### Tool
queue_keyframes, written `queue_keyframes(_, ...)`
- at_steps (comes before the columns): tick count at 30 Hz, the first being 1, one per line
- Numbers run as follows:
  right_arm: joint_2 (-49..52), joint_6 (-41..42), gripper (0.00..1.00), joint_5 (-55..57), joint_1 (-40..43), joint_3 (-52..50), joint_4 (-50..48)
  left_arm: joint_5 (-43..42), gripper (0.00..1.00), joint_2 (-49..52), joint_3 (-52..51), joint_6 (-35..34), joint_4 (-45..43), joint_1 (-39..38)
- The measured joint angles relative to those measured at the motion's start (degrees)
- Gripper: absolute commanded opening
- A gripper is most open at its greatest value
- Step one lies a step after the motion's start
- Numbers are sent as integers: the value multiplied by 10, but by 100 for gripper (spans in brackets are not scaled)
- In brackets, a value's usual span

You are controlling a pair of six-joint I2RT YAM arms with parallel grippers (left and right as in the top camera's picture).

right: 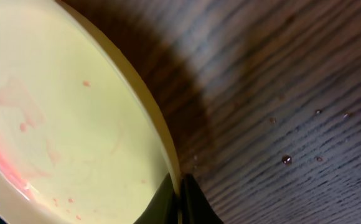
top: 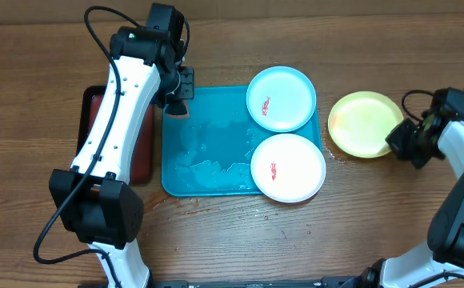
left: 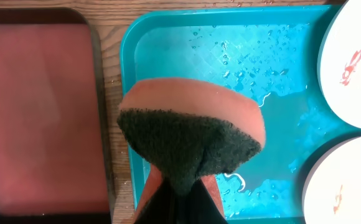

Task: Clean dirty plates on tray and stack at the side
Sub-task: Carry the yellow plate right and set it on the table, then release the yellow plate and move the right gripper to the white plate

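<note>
Overhead view, clock directions taken from the tray (top: pixel 208 152). The yellow-green plate (top: pixel 366 123) lies off the tray on the worktop (top: pixel 392 224) at 3 o'clock, near the rim but apart from it. The cyan plate (top: pixel 281 98) sits at the tray's 1 o'clock corner and the white plate (top: pixel 288 167) at its 5 o'clock corner, both overhanging the rim, each with a small red smear (top: pixel 274 170). The right tool (top: pixel 404 138) is closed to a thin pinch on the yellow-green plate's rim at about that plate's 4 o'clock, one finger above the lip and one below. Faint pink streaks show on its face in the right wrist view. The left tool (top: pixel 176 102) hangs over the tray's 11 o'clock corner, clamped tight on a sponge (left: pixel 190 134) with an orange body, dark scouring face toward the camera. A dark red tray (top: pixel 144 144) lies at 9 o'clock. Handling judgement: the plates look like thin moulded plastic, so light, stiff enough not to sag, unlikely to break. With water droplets (left: pixel 255 68) across the tray floor and worktop, they are probably slick. The rim lip appears the only workable hold, and a one-point pinch there may let a plate pivot or slide under scrubbing pressure.
</note>
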State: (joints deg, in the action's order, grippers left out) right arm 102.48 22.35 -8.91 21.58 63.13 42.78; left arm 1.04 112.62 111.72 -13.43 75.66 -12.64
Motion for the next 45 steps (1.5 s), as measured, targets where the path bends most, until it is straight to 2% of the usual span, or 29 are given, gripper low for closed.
queue_keyframes(1,0,2,25,-1,0,-3,1,0,5,0,0,0,0,0)
queue_keyframes(3,0,0,28,-3,0,-5,5,0,4,0,0,0,0,0)
queue_keyframes(6,0,-1,29,-7,0,-4,30,0,4,0,0,0,0,0)
queue_keyframes(9,0,-3,29,-10,0,11,95,0,4,0,0,0,0,0)
queue_keyframes(14,-12,-26,31,-42,-7,83,188,0,4,0,0,0,0,0)
queue_keyframes(21,-63,-61,34,-92,-89,115,250,0,4,0,0,0,-3,0)
queue_keyframes(28,-63,-66,34,-91,-203,62,240,0,4,0,0,0,-3,0)
queue_keyframes(34,-63,-50,33,-79,-264,-12,184,0,4,0,0,0,-4,0)
queue_keyframes(38,-63,-43,32,-73,-285,-45,148,0,4,0,0,0,-4,0)
queue_keyframes(45,-63,-43,11,-68,-297,-75,123,0,4,0,0,0,-4,0)
